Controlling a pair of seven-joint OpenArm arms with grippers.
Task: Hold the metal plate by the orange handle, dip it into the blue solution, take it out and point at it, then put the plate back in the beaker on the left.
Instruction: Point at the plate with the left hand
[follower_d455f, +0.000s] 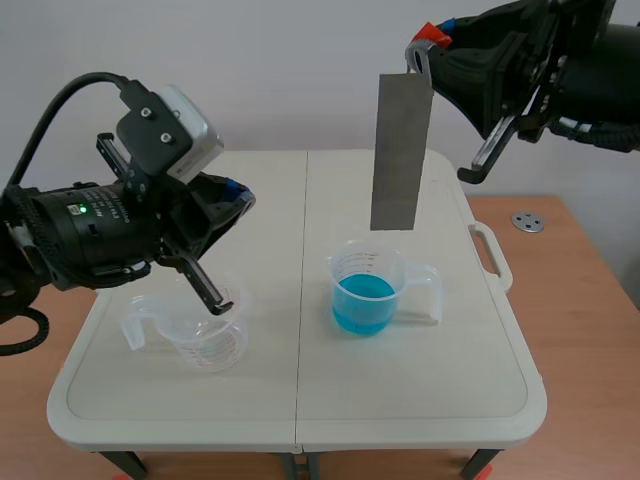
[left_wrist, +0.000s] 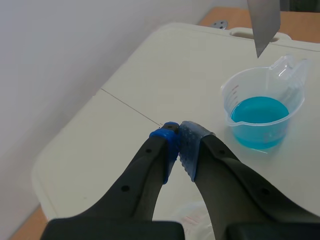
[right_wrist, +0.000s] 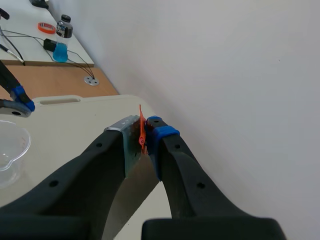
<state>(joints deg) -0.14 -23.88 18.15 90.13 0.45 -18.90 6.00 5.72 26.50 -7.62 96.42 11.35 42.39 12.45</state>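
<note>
A long grey metal plate (follower_d455f: 400, 150) hangs upright above the beaker of blue solution (follower_d455f: 368, 290), its lower edge clear of the rim. My right gripper (follower_d455f: 425, 55) is shut on the plate's orange handle (follower_d455f: 432, 35); the right wrist view shows the handle (right_wrist: 141, 130) pinched between the fingers with the plate (right_wrist: 132, 195) below. My left gripper (follower_d455f: 238, 198) is shut on nothing and hovers over the empty clear beaker (follower_d455f: 195, 335) at the left. In the left wrist view its tips (left_wrist: 179, 132) face the blue beaker (left_wrist: 260, 120) and the plate's lower corner (left_wrist: 264, 20), well apart from both.
The white folding table (follower_d455f: 300, 400) has a carry handle (follower_d455f: 490, 255) on its right edge. It stands on a wooden desk with a small metal disc (follower_d455f: 527, 222). A wall lies behind. A far desk holds a bottle (right_wrist: 63, 26), a tape roll (right_wrist: 46, 27) and cables.
</note>
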